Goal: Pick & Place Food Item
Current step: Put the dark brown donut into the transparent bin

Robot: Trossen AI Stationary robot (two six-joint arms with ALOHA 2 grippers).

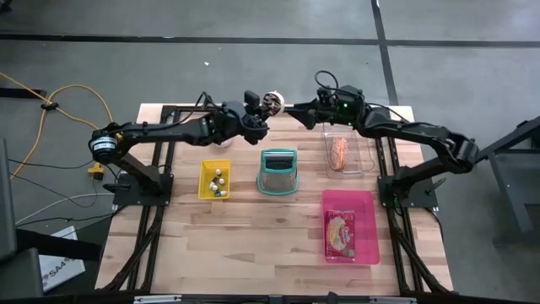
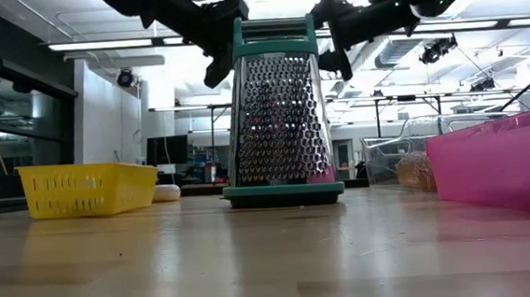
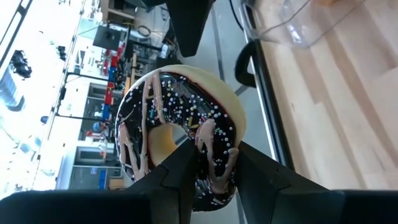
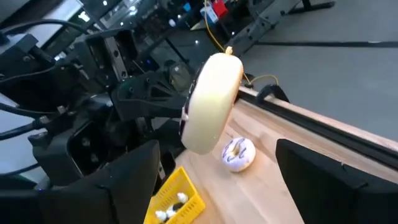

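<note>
Wooden desk [image 1: 253, 228] on a grey floor, open workshop room behind with ceiling lights. Donut [image 1: 272, 101] with chocolate icing, pale drizzle and sprinkles is up in the air at the far middle of the desk, clamped by the left pincer [image 1: 263, 105]; the left wrist view shows its 2 dark fingers [image 3: 180, 171] pinched on the donut's ring, 1 through the hole. Right wrist view shows the donut's plain pale underside [image 4: 212, 112] edge-on, tilted. Right pincer [image 1: 291, 108] sits just right of the donut, fingers spread wide, gripping nothing, pointed at it; not touching as far as I can tell. Both arms reach in from the 2 sides and meet at the far edge.

Below the donut, on the desk, a small round white item with purple marks [image 4: 238, 153]. Nearer, in a row: yellow basket [image 1: 215, 180] on the left with small pieces inside, teal box grater [image 1: 278, 171] upright in the middle, clear container [image 1: 348, 153] on the right with orange food in it. Pink tray [image 1: 349, 225] at near right holds a flat food packet [image 1: 340, 234]. Yellow cable [image 1: 51, 105] on the floor at left.
</note>
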